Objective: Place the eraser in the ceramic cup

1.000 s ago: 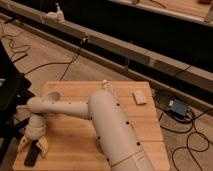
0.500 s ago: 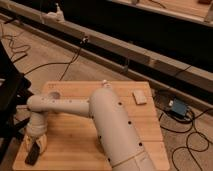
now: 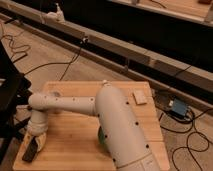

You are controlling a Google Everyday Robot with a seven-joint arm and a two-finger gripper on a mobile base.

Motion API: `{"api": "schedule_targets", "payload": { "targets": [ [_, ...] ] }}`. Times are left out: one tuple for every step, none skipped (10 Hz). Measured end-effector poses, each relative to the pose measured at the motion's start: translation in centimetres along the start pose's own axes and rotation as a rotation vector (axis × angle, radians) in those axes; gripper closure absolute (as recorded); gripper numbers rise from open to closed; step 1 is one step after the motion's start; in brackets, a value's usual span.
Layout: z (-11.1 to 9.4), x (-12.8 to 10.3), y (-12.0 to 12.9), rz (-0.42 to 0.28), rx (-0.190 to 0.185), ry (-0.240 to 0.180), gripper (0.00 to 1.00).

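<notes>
fingers that stood wide over the eraser [image 3: 29, 151] a second ago have drawn together, and the gripper [image 3: 36, 142] now sits clamped on the block's upper end at the front-left corner of the table [image 3: 75, 147]. the arm itself has hardly shifted. the eraser is just starting to lift off the wood. the cup [image 3: 53, 93] is probably the small pale shape just behind the forearm, near the table's far-left side and mostly hidden. to do the lift well, the gripper should rise straight up first so the block neither drags nor twists in the fingers. it should then carry back over the cup, turn the eraser end-down and lower it past the rim before letting go, since a flat block dropped across the rim could perch there or tip the cup.
</notes>
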Motion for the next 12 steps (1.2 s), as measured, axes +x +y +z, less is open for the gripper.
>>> {"api": "schedule_targets", "payload": {
  "targets": [
    [-1.1, 0.1, 0.4, 0.019, 0.023, 0.01, 1.0],
    [-2.4, 0.2, 1.1, 0.045, 0.051, 0.023, 1.0],
    [-3.9, 0.3, 2.2, 0.077, 0.086, 0.027, 1.0],
    [-5.1, 0.4, 3.1, 0.103, 0.119, 0.018, 1.0],
    [-5.9, 0.7, 4.0, 0.131, 0.148, 0.007, 1.0],
    [-7.0, 1.3, 4.9, 0.162, 0.179, 0.002, 1.0],
    [-8.0, 1.8, 5.8, 0.192, 0.2, 0.001, 1.0],
    [-8.9, 2.4, 6.6, 0.218, 0.217, 0.006, 1.0],
    [-10.6, 3.1, 7.8, 0.257, 0.233, 0.02, 1.0],
    [-12.4, 3.6, 8.9, 0.29, 0.249, 0.037, 1.0],
    [-13.7, 3.9, 9.5, 0.312, 0.263, 0.049, 1.0],
    [-15.5, 4.3, 10.3, 0.335, 0.288, 0.066, 1.0]
  ]
}}
